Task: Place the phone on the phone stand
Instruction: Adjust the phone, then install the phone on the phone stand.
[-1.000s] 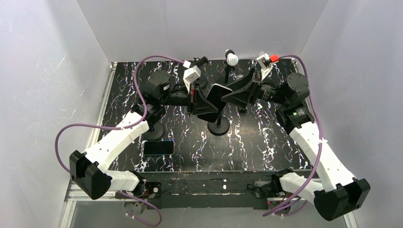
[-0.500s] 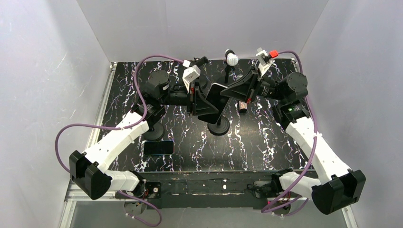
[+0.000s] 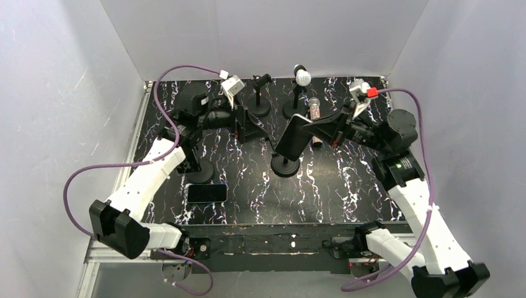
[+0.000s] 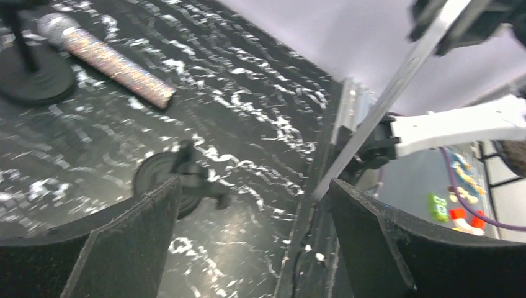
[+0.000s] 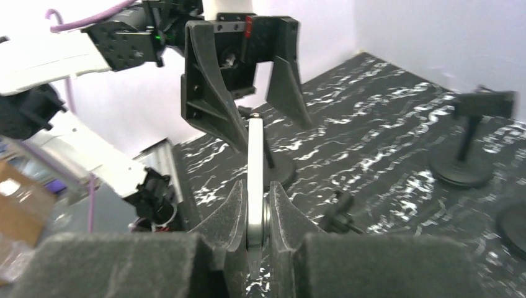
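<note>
Top external view, centre frame: right gripper [image 3: 312, 127] jaws clamped on the phone [image 3: 293, 136], tilted just over the phone stand [image 3: 285, 165]. Left gripper [image 3: 254, 126], left of it, jaws wide apart, holding nothing.

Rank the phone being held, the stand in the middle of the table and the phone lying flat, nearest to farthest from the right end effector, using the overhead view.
1. The held phone: clamped in the right end effector, touching it.
2. The centre stand: mid-table, under the lower end of that phone.
3. The flat phone: farthest, near the table's front left.
</note>
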You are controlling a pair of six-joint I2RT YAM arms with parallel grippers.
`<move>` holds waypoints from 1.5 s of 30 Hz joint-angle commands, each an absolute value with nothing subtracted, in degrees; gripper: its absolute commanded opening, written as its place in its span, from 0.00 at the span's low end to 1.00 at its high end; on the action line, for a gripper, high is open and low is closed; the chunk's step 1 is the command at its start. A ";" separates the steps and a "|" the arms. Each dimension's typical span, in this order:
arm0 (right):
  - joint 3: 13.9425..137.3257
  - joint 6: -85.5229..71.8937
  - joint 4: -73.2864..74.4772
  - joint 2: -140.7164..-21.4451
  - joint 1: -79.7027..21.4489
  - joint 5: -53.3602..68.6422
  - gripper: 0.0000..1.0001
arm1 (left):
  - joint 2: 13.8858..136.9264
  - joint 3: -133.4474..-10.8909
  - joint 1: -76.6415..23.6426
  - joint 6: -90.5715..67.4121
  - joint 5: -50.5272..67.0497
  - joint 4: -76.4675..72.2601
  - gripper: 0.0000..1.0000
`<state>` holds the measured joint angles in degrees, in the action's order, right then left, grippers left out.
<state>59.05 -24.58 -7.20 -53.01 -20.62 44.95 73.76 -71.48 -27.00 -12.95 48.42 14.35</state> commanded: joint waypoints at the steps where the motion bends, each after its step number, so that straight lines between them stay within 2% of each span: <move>1: 58.11 -20.55 -4.09 -48.61 -14.97 41.03 0.01 | 76.61 -77.22 -23.92 -2.29 44.01 28.80 0.85; 4: 57.80 -24.42 -4.92 -49.57 -10.86 45.50 0.01 | 81.64 -81.45 -23.84 4.75 41.21 35.72 0.76; 8: 58.00 -29.33 -6.09 -52.24 -7.47 50.69 0.01 | 89.12 -86.59 -24.02 10.42 40.74 43.23 0.58; 9: 58.38 -29.81 -5.72 -52.97 -6.98 51.64 0.01 | 90.10 -86.64 -24.23 11.02 40.50 43.63 0.56; 14: 56.96 -33.49 -9.86 -53.90 -5.82 53.63 0.01 | 93.70 -86.37 -27.50 14.27 37.17 43.86 0.54; 27: 55.89 -34.95 -11.65 -55.29 -5.52 55.80 0.01 | 97.23 -88.40 -32.45 15.92 31.33 41.74 0.38; 32: 55.98 -35.33 -12.13 -55.57 -5.48 56.63 0.01 | 97.82 -88.85 -32.66 15.86 30.39 41.57 0.27; 35: 55.94 -35.60 -12.43 -55.71 -5.45 57.23 0.01 | 97.93 -88.61 -32.82 15.84 29.41 41.43 0.27; 39: 55.83 -36.59 -13.55 -56.12 -5.40 58.32 0.01 | 97.29 -87.95 -33.02 15.45 27.86 39.82 0.41; 42: 55.95 -37.14 -14.20 -56.48 -5.44 59.04 0.01 | 96.96 -87.87 -33.11 15.33 26.84 38.91 0.42; 45: 56.09 -37.50 -14.22 -56.79 -5.50 59.42 0.01 | 96.91 -87.92 -33.14 15.30 27.14 38.64 0.37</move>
